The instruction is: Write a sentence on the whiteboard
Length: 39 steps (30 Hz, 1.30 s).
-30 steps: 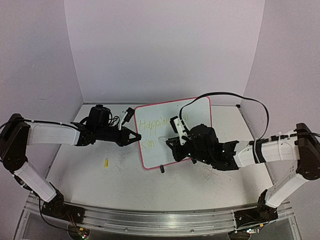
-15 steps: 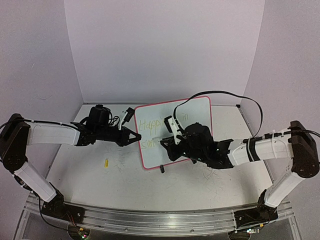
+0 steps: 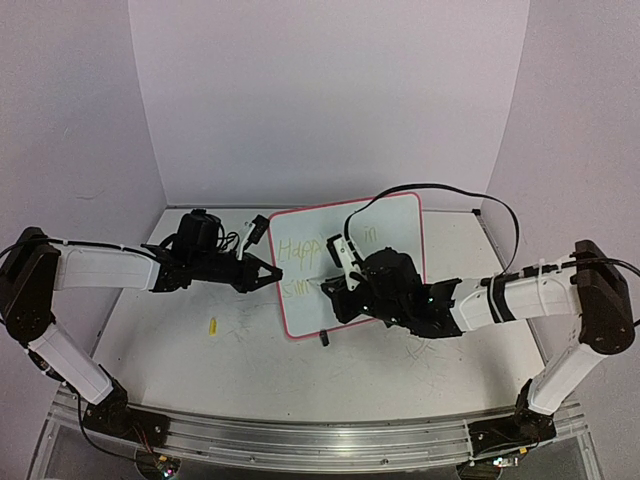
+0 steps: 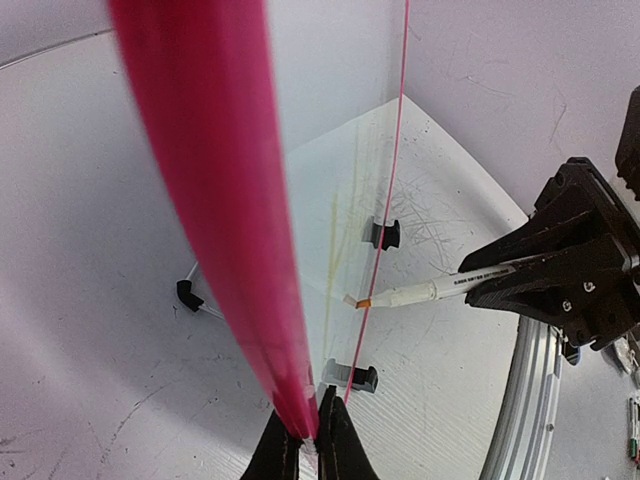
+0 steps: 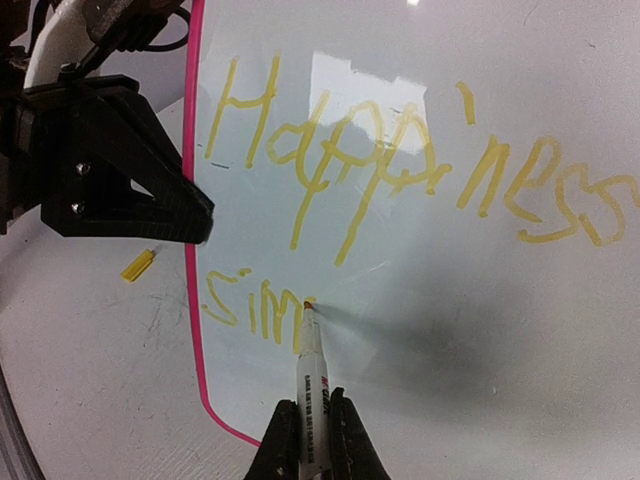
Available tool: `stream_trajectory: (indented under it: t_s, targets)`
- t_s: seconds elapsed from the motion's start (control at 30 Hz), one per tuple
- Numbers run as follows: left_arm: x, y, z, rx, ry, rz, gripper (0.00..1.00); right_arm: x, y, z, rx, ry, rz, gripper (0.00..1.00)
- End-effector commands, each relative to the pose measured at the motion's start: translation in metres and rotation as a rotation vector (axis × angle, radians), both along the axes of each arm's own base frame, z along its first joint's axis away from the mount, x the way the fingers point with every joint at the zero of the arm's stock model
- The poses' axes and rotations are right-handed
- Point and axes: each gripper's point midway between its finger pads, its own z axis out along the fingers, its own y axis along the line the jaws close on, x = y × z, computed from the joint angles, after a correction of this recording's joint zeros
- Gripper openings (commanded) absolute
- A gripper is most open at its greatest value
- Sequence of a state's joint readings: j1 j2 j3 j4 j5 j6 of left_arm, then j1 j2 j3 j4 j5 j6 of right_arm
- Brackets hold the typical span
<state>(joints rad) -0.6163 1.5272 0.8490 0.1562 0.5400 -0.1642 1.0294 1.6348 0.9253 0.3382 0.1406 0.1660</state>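
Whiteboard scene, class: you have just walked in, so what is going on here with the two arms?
The left gripper is clamped on the left rim of the whiteboard, steadying it. The right gripper holds a marker with its tip on the board. The sentence is in yellow: "Happiness" on the top line and only "sim" below it, with the marker tip at the end of those letters. It is only partly written.
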Motion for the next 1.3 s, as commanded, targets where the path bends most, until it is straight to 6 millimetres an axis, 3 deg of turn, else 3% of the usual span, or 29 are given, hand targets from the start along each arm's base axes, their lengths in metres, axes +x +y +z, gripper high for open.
stream_trajectory:
  t_s: [0.0, 0.5, 0.6, 0.83, 1.27]
  targets:
    - [0.013, 0.004, 0.001, 0.057, -0.069, 0.033, 0.00, 0.002, -0.002, 0.001, 0.001, 0.015, -0.026, 0.00]
    - [0.012, 0.004, 0.003, 0.054, -0.073, 0.033, 0.00, -0.027, -0.008, -0.027, -0.022, 0.105, -0.006, 0.00]
    - [0.012, 0.004, 0.003, 0.055, -0.071, 0.032, 0.00, -0.025, -0.005, -0.015, 0.001, 0.088, -0.006, 0.00]
    - [0.012, 0.004, 0.003, 0.056, -0.075, 0.034, 0.00, -0.014, 0.007, 0.035, 0.107, 0.007, -0.006, 0.00]
    - [0.012, 0.004, 0.002, 0.059, -0.073, 0.034, 0.00, 0.013, 0.002, 0.034, 0.083, -0.029, -0.063, 0.00]
